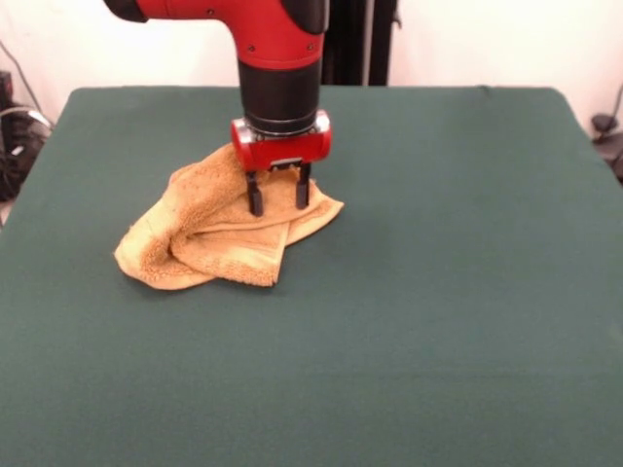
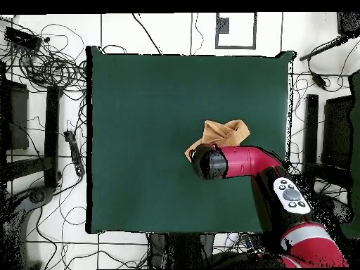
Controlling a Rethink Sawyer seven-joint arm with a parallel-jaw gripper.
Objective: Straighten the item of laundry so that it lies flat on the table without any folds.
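Arm (image 1: 263,29) comes down from above, wrist vertical, hand (image 1: 277,195) pointing straight down over the towel (image 1: 219,238). Fingers (image 1: 255,195) are apart, with a clear gap between the two black tips; nothing clamped between them. Tips sit at or just above the cloth at the towel's far-right part; can't tell if they actually touch it.

Towel is crumpled, not flat: a thick rolled fold runs along its left and near side, layers overlap in the middle, and one flat corner sticks out to the right, just beside the right finger. In the front view it lies on the tabletop (image 1: 438,311), left of centre and in the far half.

Overhead view: the arm (image 2: 246,162) reaches in from the lower right with a bend, its black end cap covering part of the towel (image 2: 225,132). The hand itself is hidden under the wrist there. The towel shows as a bunched patch on the green tabletop (image 2: 140,126), well inside the edges.
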